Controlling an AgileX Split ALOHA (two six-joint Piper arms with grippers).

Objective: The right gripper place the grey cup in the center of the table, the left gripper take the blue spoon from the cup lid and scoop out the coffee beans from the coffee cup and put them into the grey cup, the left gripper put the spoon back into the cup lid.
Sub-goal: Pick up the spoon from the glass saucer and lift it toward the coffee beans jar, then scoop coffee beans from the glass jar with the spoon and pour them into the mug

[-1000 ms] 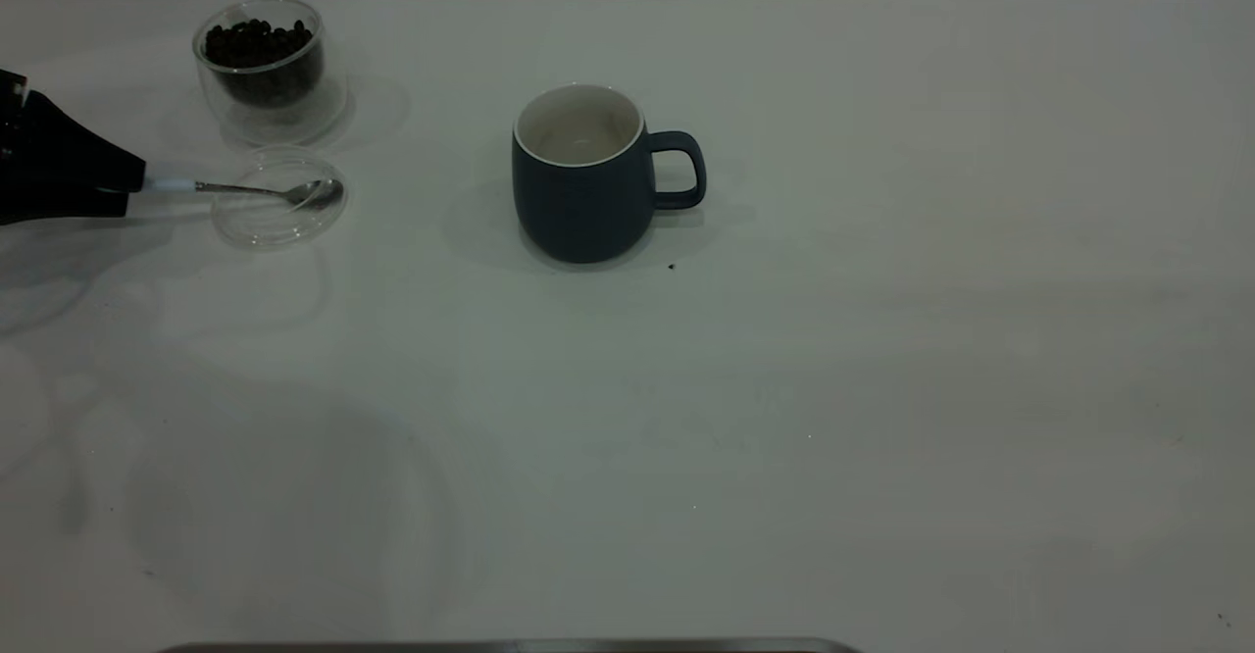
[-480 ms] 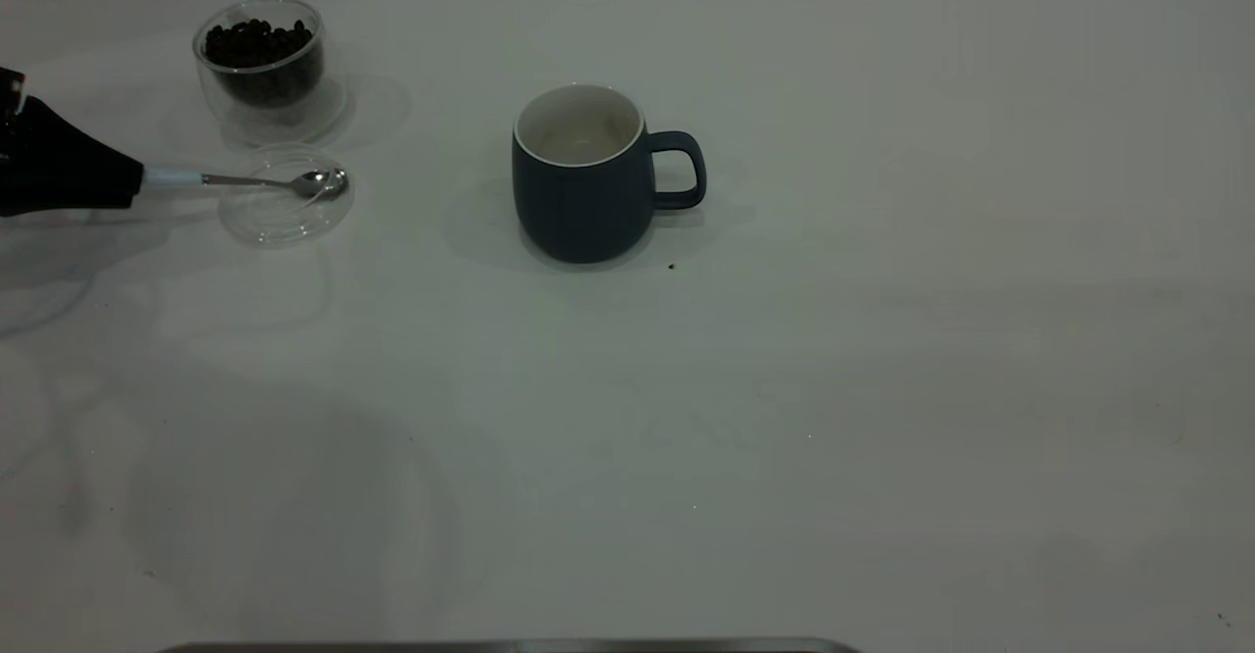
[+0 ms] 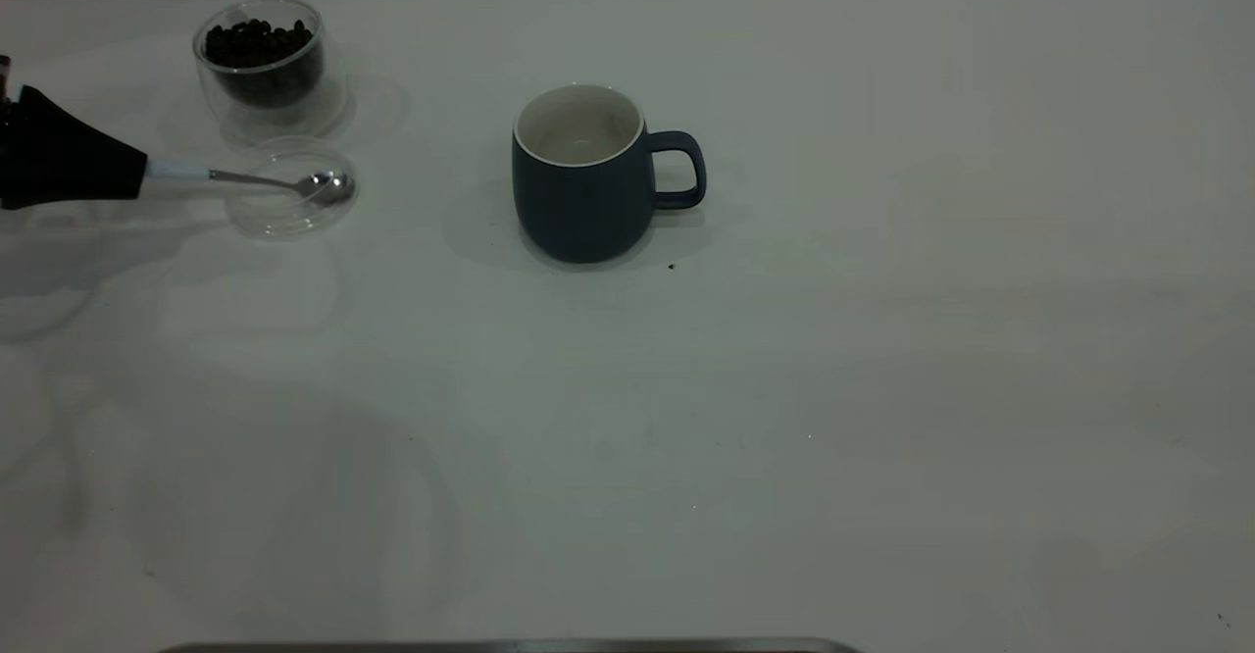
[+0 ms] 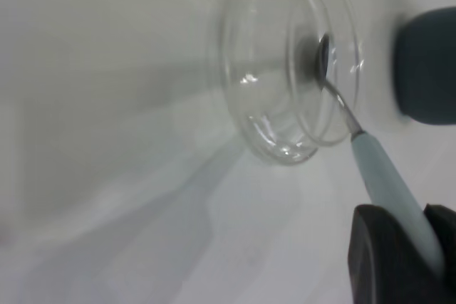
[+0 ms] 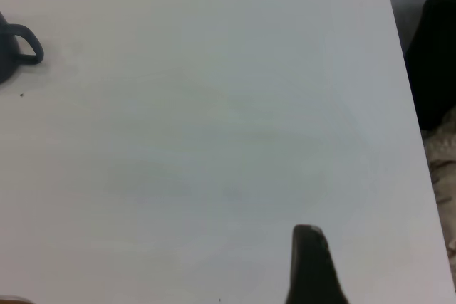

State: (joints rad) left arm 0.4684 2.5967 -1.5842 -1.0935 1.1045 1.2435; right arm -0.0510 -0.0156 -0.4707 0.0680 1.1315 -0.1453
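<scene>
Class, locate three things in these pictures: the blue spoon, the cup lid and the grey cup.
blue spoon [image 3: 328, 185]: exterior view, on its shiny metal bowl.
cup lid [image 3: 257, 222]: exterior view, on its clear near rim.
grey cup [image 3: 578, 207]: exterior view, on its dark outer wall.

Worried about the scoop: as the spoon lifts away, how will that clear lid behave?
The cup lid looks thin and light, so the blue spoon held by the left gripper could probably drag it. On the smooth table it likely slides easily.
</scene>
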